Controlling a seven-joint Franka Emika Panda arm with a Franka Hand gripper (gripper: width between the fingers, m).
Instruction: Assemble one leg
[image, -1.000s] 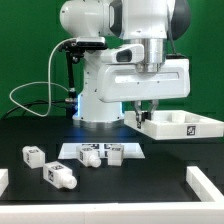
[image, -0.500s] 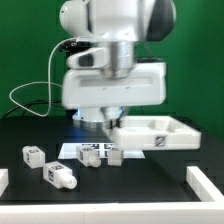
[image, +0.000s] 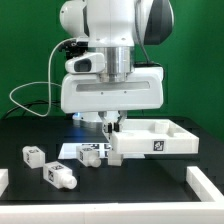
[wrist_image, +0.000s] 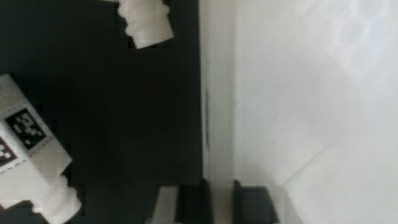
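My gripper (image: 112, 126) is shut on the rim of the large flat white rimmed panel (image: 160, 138) and holds it just above the black table. In the wrist view the two dark fingers (wrist_image: 187, 205) stand on either side of the panel's rim, and the panel (wrist_image: 302, 100) fills one half of the view. Four legs are loose: one (image: 33, 154) at the exterior view's left, one (image: 60, 176) nearer the front, one (image: 90, 155) on the marker board, and one just under the panel's corner. Two legs also show in the wrist view (wrist_image: 143, 22) (wrist_image: 27, 150).
The marker board (image: 76, 148) lies under the third leg. White corner pieces stand at the front left (image: 4, 181) and front right (image: 206, 186). The robot base (image: 90, 110) and a green backdrop are behind.
The arm has carried the panel toward the exterior view's left and nearer the camera. The panel's corner now sits over the marker board's right end. The loose legs have not moved.
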